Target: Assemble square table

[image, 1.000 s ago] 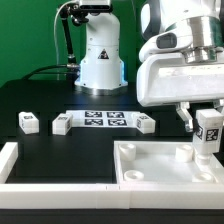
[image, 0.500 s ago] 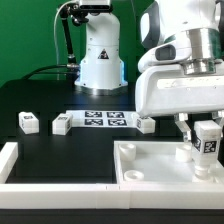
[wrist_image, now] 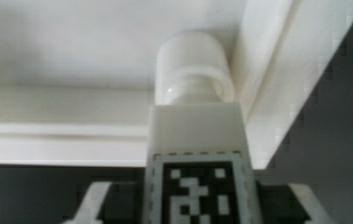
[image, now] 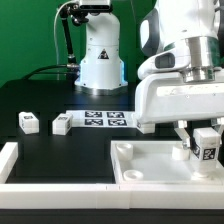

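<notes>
Leg (image: 207, 148) upright (long axis vertical), clamped by gripper (image: 204, 139).

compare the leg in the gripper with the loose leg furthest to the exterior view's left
The held leg stands upright, clamped in the gripper; the far loose leg lies low on the black table, untouched. The held leg is over the square table top on the exterior view's right; the far loose leg lies well apart from it. Both are small, white and tagged.
</notes>
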Robot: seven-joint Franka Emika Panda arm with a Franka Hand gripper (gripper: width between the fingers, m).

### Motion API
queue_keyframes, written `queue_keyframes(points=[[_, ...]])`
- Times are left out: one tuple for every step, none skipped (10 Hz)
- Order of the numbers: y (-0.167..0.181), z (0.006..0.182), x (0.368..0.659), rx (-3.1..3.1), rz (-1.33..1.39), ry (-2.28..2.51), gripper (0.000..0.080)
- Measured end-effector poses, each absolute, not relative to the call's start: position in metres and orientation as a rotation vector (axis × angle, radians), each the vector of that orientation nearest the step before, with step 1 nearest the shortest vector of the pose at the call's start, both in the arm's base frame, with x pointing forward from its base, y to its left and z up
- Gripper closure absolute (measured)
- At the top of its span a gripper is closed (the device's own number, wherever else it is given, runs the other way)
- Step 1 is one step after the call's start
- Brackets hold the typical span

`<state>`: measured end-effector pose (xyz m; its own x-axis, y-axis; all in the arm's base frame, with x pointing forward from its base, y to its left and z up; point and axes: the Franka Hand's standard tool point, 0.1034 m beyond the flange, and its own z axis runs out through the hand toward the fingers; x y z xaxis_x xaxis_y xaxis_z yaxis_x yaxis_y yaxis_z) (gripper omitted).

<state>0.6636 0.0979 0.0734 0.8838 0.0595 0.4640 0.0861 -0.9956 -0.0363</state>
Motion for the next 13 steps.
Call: queue_keyframes(points=[[0.099,0.0732,0.6652,-2.992,-0.741,-0.116,0.0511],[0.1014,0.0733,0.6676,-2.985,-0.769,-0.119,0.0511],[0.1021,0.0734,0.6695,-2.979,-0.795,-0.12,0.0511],[0.1027,0.0735,0.6695,-2.981,-0.798,-0.103,0.0511],[0.1043,0.0739,0.6691,-2.988,-0.802,-0.073,0.0511],[0.1041,0.0742,0.6688,-3.003,-0.809,-0.084,0.0511],[0.1035,0.0742,0.6688,-3.006,-0.811,-0.09,0.0511],[0.1035,0.0742,0.6688,-3.006,-0.81,-0.09,0.0442],[0.1037,0.0742,0.6688,-3.006,-0.81,-0.091,0.0256],[0.1038,0.0742,0.6688,-3.005,-0.81,-0.091,0.0256],[0.1039,0.0742,0.6688,-3.005,-0.81,-0.091,0.0172],[0.1039,0.0742,0.6688,-3.005,-0.81,-0.091,0.0157],[0.1039,0.0742,0.6688,-3.005,-0.81,-0.091,0.0157]])
